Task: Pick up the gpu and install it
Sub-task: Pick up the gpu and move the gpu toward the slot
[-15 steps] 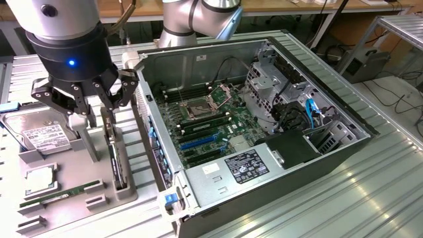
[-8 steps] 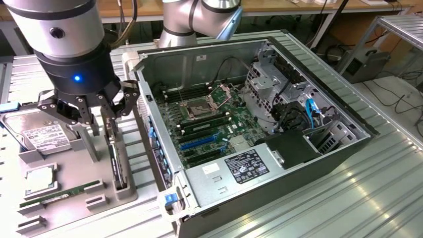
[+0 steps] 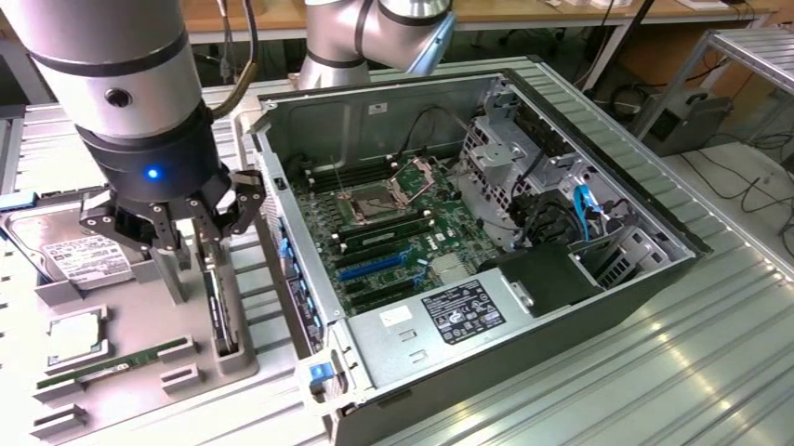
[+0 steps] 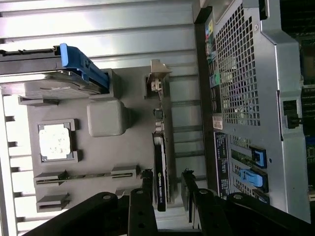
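Note:
The gpu [image 4: 160, 169] stands on edge in a slot of the grey holder tray [image 4: 123, 147]. It is a thin dark card with a pale silver bracket [image 4: 157, 78] at its far end. In the exterior view the gpu [image 3: 222, 307] is at the tray's side nearest the computer case. My gripper [image 4: 167, 189] is open right above the card's bracket half, with one dark finger [image 4: 146, 189] on each side and a gap to the card on both. From the exterior view the gripper [image 3: 196, 255] hangs low over the tray, just above the card's top edge.
The open computer case [image 3: 496, 111] lies to the exterior view's right of the tray, its motherboard with blue slots [image 3: 372, 268] exposed. The tray also carries a hard drive [image 3: 74, 253] with a blue caddy [image 4: 81, 66], a CPU [image 3: 74, 339] and a green RAM stick [image 3: 112, 367].

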Tool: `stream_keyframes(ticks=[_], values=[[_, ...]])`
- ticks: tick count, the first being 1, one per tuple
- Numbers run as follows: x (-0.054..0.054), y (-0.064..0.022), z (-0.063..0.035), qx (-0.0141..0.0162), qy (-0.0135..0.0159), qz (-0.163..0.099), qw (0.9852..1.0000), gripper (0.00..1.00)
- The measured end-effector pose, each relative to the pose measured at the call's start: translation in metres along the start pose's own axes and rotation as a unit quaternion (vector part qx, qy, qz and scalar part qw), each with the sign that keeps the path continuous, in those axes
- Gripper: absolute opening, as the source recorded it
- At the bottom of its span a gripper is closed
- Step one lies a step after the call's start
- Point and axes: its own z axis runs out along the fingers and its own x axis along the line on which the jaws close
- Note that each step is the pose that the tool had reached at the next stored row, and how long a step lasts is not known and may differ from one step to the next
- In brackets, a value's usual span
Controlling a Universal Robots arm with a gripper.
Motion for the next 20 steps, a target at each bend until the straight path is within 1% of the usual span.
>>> stream_keyframes(ticks=[1, 8, 10, 15, 20], values=[[0.000, -0.0026, 0.0065, 0.0000, 0.0000, 0.000, 1.0000, 0.37], [0.001, -0.0035, 0.0221, 0.0000, 0.0000, 0.000, 1.0000, 0.37], [0.001, -0.0025, 0.0271, 0.0001, 0.0000, 0.000, 1.0000, 0.37], [0.002, 0.0038, 0.0392, 0.0000, 0.0000, 0.000, 1.0000, 0.37], [0.002, 0.0037, 0.0503, 0.0001, 0.0000, 0.000, 1.0000, 0.37]])
